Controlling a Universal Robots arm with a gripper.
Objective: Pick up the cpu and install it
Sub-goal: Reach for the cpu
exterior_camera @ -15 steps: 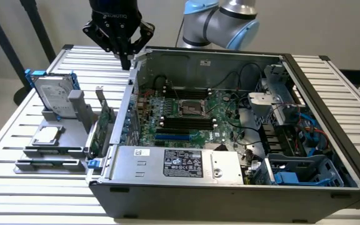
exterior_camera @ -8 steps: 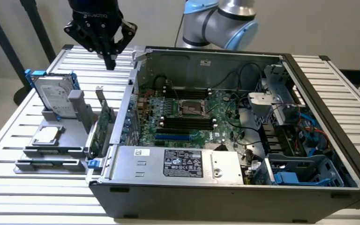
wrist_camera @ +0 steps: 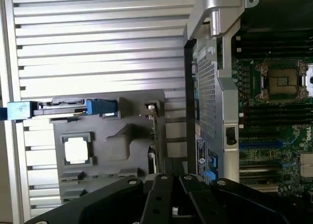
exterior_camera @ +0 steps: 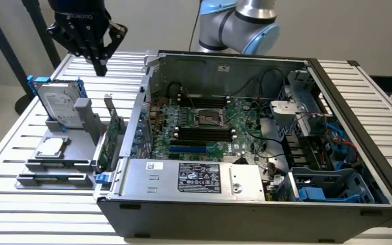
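One cpu point(exterior_camera: 51, 147) is seen seated in its grey holder point(exterior_camera: 80, 166) on the bench point(exterior_camera: 19, 209), seven o'clock from the clenched, empty gripper point(exterior_camera: 99, 64); approach is judged in hand, and opened jaws above the cpu are called for

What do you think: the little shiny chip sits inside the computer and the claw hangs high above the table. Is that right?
Not quite. The cpu is not inside the computer case; it lies on the grey stand on the table beside the case, as the exterior view shows. The gripper does hang high above the table.
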